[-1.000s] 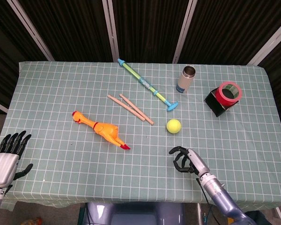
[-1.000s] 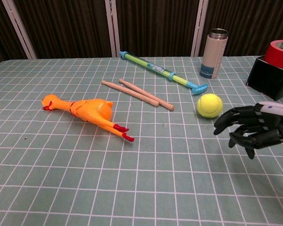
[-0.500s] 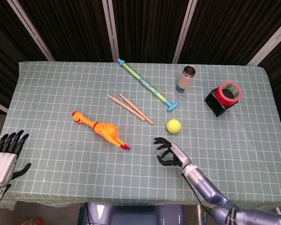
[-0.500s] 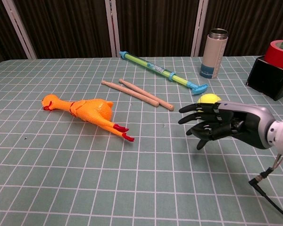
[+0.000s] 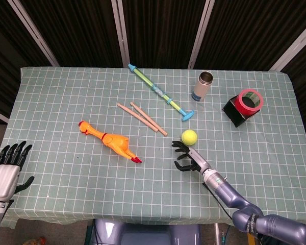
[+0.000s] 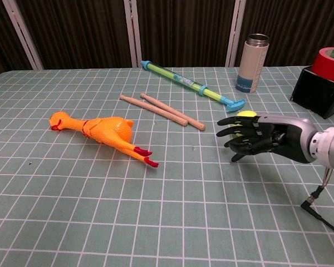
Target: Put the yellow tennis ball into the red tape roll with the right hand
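The black right hand (image 5: 187, 157) hovers low over the worktop (image 5: 61, 97) with its fingers spread and nothing in its grasp, just on the near side of the yellow tennis ball (image 5: 189, 137), which rests on the checked green cloth; in the chest view the hand (image 6: 255, 135) hides most of the ball (image 6: 245, 115). Beyond the ball lie a long green and blue toy rod with a blue hooked end (image 5: 159, 92) and a pair of wooden drumsticks (image 5: 142, 118). An orange rubber chicken (image 5: 110, 141) lies further left. A steel and white bottle (image 5: 202, 86) stands upright at the far side. The red tape roll (image 5: 250, 100) sits tilted on a black box (image 5: 236, 113), well apart from the ball. The left hand (image 5: 8, 168) hangs off the worktop's near left corner, fingers extended and empty.
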Controlling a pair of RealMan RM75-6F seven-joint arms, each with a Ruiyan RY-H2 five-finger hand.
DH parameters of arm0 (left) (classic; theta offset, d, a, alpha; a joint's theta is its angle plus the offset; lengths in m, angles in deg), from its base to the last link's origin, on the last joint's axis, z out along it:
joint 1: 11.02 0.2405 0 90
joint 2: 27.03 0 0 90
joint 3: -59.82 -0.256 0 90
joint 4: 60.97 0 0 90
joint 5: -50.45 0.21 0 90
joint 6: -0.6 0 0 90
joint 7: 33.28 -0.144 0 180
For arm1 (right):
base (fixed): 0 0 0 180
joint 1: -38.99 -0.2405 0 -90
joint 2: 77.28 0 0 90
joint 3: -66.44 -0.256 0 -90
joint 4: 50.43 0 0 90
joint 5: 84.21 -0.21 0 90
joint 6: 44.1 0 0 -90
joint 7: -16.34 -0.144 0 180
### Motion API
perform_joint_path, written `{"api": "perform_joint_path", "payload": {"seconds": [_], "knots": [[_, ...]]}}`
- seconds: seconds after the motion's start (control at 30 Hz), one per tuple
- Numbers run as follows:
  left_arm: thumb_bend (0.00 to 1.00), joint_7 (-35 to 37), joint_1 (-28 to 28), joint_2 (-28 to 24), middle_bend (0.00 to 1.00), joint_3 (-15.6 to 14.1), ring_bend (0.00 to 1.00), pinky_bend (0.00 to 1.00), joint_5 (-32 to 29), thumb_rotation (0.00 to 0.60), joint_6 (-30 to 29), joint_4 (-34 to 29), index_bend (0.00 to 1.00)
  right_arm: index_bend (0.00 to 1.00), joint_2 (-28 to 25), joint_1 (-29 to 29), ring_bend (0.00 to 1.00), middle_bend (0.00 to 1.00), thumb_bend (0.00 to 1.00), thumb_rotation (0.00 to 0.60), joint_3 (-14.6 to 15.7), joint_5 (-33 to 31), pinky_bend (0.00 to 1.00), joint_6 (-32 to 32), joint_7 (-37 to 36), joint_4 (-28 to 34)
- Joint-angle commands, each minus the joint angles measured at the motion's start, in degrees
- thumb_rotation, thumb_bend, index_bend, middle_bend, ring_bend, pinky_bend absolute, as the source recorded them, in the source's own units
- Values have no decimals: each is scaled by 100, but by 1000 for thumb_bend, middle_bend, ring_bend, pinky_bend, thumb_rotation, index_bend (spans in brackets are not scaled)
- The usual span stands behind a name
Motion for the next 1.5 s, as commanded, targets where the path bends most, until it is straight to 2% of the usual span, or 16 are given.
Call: {"api": "perform_joint_path", "payload": {"seconds": [0.03,0.3,0.43,0.93,1.23,1.5], "knots": [[203,-47,-27,26,0,23,0,0,-74,600,73,10,0,83,64,-78,154,128,516,600,-11,324,264,-18,-480,-354],[203,-160,-62,70,0,71,0,0,-213,600,158,11,0,80,96,-179,150,111,516,600,104,841,262,177,-1269,-863],[203,-209,-70,98,0,80,0,0,-234,600,164,15,0,78,97,-245,136,102,516,600,184,943,246,198,-1388,-1104],[203,-461,-82,207,0,132,0,0,-398,600,177,12,0,74,170,-630,123,82,516,600,397,1104,238,157,-2361,-1980],[203,-603,-166,302,0,210,0,0,-657,600,366,93,0,29,205,-797,100,40,516,600,456,1211,238,360,-3242,-2556],[203,-661,-192,339,1,224,0,0,-750,600,410,117,0,0,244,-909,61,0,516,600,517,1192,238,446,-3685,-2885]]}}
